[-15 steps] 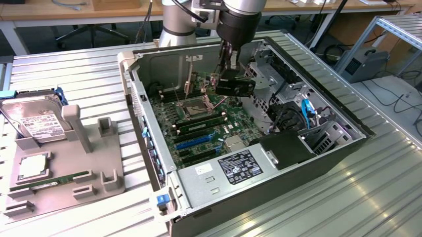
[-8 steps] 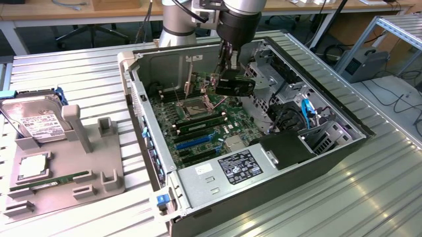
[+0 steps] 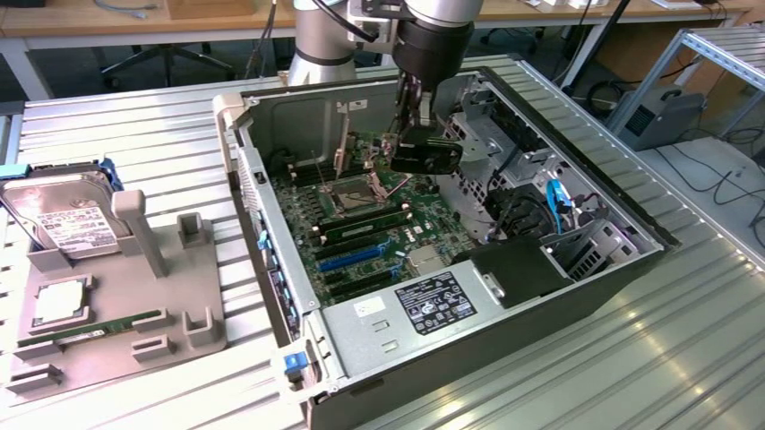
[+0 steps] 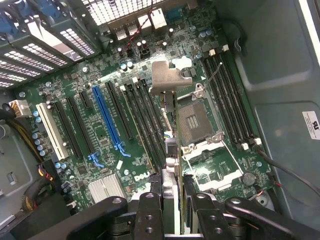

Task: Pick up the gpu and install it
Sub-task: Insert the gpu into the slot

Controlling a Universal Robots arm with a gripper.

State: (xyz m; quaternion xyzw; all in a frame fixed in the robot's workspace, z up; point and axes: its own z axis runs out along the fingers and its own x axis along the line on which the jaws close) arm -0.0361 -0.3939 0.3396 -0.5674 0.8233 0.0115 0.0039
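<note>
I see the gpu (image 4: 170,165) standing on edge, pinched between the two fingers of the end effector (image 4: 173,200), silver bracket (image 4: 167,77) at its far end. It hangs over the motherboard (image 4: 80,125) inside the open computer case (image 3: 254,188), between the black slots (image 4: 145,115) and the processor socket (image 4: 192,120). On the table (image 3: 120,125), at the exterior view's left, a hard drive (image 3: 60,210) lies on a grey holder (image 3: 132,296)

Ribbed metal table (image 3: 143,134), wooden desk (image 3: 60,22) behind
</note>
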